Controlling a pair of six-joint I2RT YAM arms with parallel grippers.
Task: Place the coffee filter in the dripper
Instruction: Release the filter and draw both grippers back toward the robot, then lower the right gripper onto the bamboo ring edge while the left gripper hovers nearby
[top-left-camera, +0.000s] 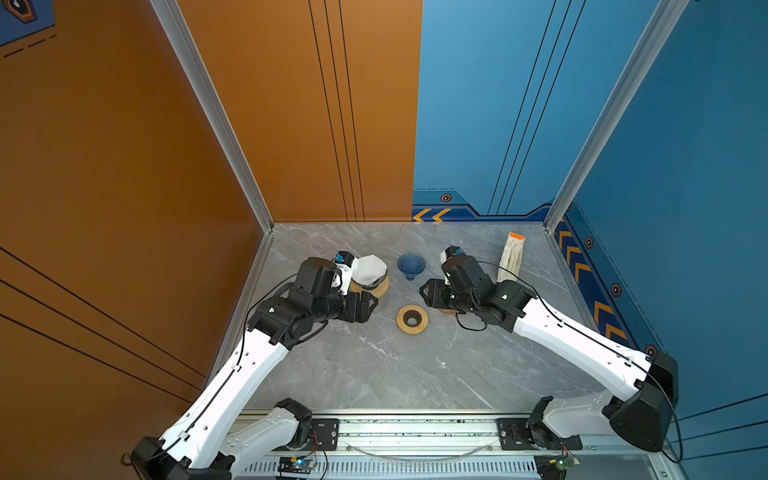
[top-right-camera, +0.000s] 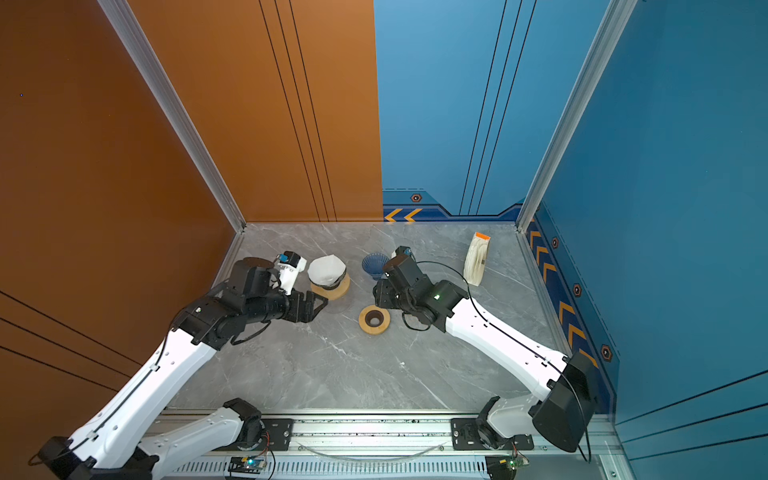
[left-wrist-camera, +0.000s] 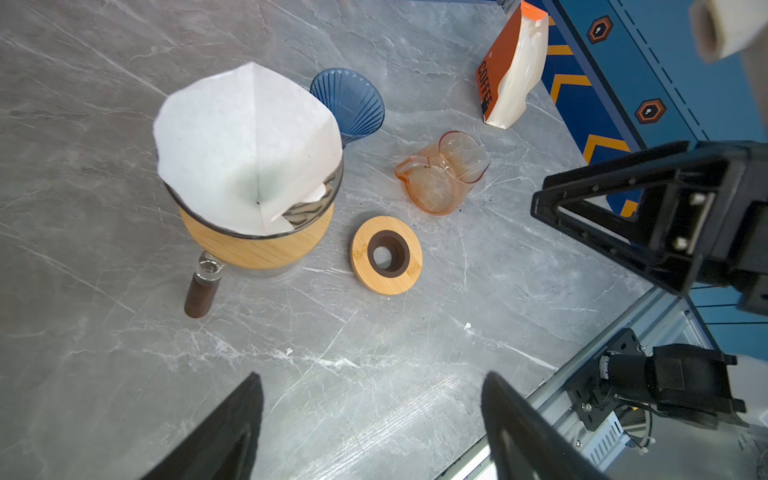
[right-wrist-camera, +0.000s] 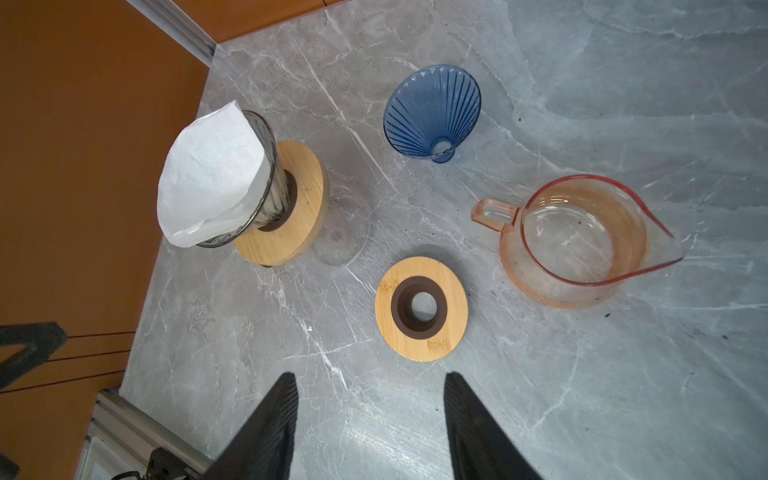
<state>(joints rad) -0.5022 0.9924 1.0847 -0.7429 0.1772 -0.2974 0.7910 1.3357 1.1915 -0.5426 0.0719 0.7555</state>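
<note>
The white paper coffee filter (left-wrist-camera: 245, 145) sits opened inside a smoky glass dripper (left-wrist-camera: 313, 212). That dripper rests on a bamboo collar over a glass server with a brown handle (left-wrist-camera: 199, 295). In both top views the filter (top-left-camera: 371, 270) (top-right-camera: 326, 268) lies at the back left of the table. My left gripper (left-wrist-camera: 372, 380) hangs open just in front of it (top-left-camera: 365, 305), holding nothing. My right gripper (right-wrist-camera: 370, 375) is open and empty too, near the middle (top-left-camera: 428, 291). A second, blue ribbed dripper (right-wrist-camera: 432, 112) (top-left-camera: 411, 266) lies bare on the table between the arms.
A loose bamboo ring (right-wrist-camera: 422, 307) (top-left-camera: 412, 319) lies on the marble table in front of the blue dripper. An orange-tinted glass pitcher (right-wrist-camera: 582, 245) stands under the right arm. A pack of filters (top-left-camera: 512, 257) leans at the back right near the blue wall.
</note>
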